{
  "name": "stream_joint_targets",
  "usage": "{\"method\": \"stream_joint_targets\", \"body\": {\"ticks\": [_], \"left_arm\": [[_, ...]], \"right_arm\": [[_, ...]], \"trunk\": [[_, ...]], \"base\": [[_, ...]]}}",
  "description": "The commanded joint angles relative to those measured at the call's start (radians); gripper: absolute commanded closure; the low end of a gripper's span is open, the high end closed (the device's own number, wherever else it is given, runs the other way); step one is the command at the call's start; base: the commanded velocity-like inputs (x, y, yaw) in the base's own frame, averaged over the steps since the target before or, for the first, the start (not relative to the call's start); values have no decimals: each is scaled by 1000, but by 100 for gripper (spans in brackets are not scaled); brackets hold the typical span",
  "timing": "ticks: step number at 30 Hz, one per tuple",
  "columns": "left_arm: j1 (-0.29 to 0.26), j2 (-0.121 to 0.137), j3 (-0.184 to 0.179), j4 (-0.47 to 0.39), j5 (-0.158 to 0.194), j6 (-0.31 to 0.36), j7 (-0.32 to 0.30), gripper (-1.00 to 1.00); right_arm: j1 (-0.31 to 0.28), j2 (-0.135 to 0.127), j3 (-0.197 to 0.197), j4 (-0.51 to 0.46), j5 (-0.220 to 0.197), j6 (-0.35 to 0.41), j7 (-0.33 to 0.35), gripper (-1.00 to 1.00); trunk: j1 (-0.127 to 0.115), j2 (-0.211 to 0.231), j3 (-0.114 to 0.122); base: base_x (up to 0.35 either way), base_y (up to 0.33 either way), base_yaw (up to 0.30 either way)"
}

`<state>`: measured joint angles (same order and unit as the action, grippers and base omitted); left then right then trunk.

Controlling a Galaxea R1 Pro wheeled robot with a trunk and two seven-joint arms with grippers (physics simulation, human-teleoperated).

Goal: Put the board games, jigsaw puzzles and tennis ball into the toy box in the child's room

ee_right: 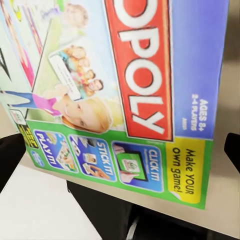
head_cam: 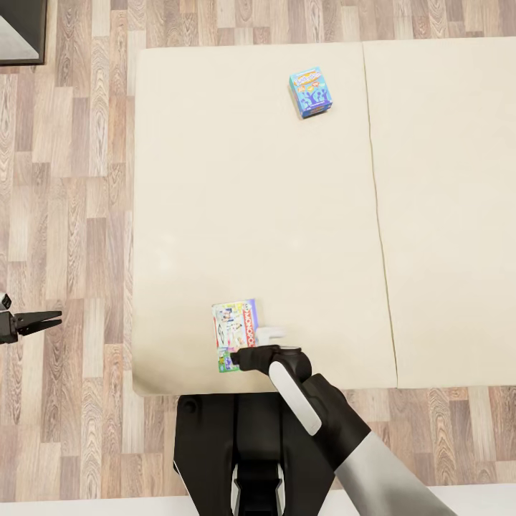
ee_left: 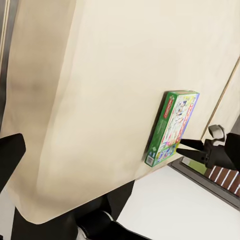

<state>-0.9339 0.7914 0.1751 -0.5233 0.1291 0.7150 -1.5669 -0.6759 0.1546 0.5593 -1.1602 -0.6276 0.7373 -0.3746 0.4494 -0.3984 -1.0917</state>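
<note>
The Monopoly box lies flat at the bed's lower edge in the frame, light and stiff cardboard, likely slick; best pinched across its thin near edge. The right end effector sits spread wide at that edge, holding nothing yet.

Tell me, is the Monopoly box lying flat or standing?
Lying flat: the Monopoly box rests face-up on the bed, near its edge.
</note>
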Motion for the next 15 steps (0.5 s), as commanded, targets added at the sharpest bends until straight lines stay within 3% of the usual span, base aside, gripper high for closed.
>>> {"method": "stream_joint_targets", "body": {"ticks": [1,15], "left_arm": [[0,0,0,0,0,11,-4,-100],[0,0,0,0,0,11,-4,-100]], "right_arm": [[-1,1,1,-1,-11,-2,-8,-100],[-1,5,0,6,-12,-15,-4,-100]], "trunk": [[1,-2,-1],[1,-2,-1]], "base": [[0,0,0],[0,0,0]]}}
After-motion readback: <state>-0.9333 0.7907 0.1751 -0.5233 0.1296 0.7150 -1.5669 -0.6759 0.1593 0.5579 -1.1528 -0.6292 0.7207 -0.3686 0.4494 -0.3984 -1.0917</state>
